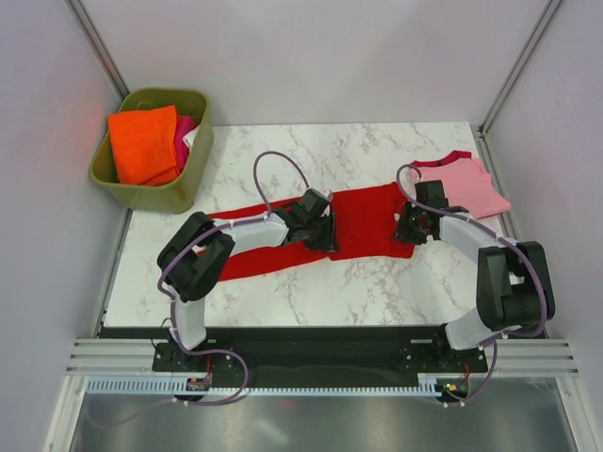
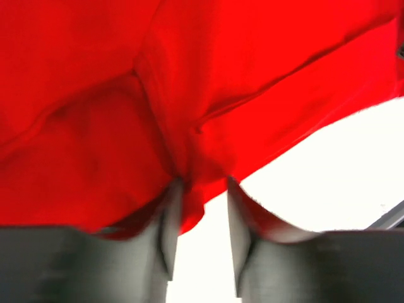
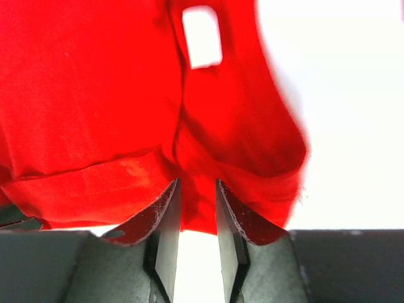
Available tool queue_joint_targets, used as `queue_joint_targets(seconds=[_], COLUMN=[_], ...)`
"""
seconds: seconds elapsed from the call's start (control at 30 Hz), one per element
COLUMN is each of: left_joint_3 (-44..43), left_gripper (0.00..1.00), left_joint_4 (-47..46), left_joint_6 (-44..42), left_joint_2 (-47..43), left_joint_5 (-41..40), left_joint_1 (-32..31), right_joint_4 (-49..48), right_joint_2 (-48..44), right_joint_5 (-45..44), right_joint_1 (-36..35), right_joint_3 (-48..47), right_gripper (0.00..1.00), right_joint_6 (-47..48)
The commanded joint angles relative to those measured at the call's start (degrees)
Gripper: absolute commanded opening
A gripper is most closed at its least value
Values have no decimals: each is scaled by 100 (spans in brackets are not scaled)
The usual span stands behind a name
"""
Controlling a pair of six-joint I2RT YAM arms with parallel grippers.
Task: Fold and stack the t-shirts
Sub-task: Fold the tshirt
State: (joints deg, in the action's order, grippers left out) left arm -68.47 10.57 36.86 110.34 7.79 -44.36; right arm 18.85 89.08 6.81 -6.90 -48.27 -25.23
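Observation:
The red t-shirt (image 1: 369, 218) lies in a long strip across the middle of the marble table, its left end running under my left arm. My left gripper (image 1: 320, 231) sits over the shirt's middle and my right gripper (image 1: 412, 226) over its right end. In the left wrist view the left gripper (image 2: 202, 183) stands open, with the red t-shirt (image 2: 221, 76) edge at its tips. The right gripper (image 3: 197, 183) is open too, a bunched fold of the red t-shirt (image 3: 95, 95) lying loose between its tips. The pink t-shirt (image 1: 468, 186) lies folded at the back right corner.
An olive-green tub (image 1: 193, 162) stands off the table's back left corner, holding an orange cloth (image 1: 143, 144) and something magenta. White walls and metal posts close in the table on three sides.

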Motion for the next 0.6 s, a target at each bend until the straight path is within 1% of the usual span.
queue_joint_targets(seconds=[0.0,0.03,0.1,0.17,0.2,0.23,0.27,0.37,0.4,0.47,0.5,0.57], left_joint_3=[-220,-237,-325,-378,-343,-343,-282,-98,-44,105,158,350], left_gripper=[45,53,57,59,59,59,58,56,56,53,52,51], left_joint_4=[296,401,560,796,928,930,947,956,973,1009,1035,1070], left_joint_6=[-3,-30,-126,-214,-249,-250,-250,-258,-276,-328,-346,-364], left_joint_2=[-609,-724,-1032,-1225,-1565,-1569,-1743,-1981,-2121,-2253,-2411,-2579], left_joint_5=[-340,-375,-471,-515,-446,-402,-358,-191,-156,-68,-59,-67], left_joint_1=[120,173,208,261,339,340,384,682,892,1095,1270,1421], right_joint_4=[171,241,435,566,654,655,664,637,576,541,506,462], right_joint_2=[-496,-618,-725,-892,-1040,-1042,-1076,-1059,-981,-840,-674,-480], right_joint_5=[-311,-355,-364,-452,-452,-452,-461,-636,-646,-874,-909,-1093], right_joint_1=[13,-5,-40,-180,-476,-479,-706,-1145,-1226,-1357,-1376,-1393], right_joint_3=[-323,-436,-560,-683,-762,-763,-745,-667,-640,-596,-596,-596], right_gripper=[36,37,37,37,33,33,29,22,19,13,7,1], right_joint_6=[62,71,80,71,-51,-52,-104,-333,-368,-456,-465,-474])
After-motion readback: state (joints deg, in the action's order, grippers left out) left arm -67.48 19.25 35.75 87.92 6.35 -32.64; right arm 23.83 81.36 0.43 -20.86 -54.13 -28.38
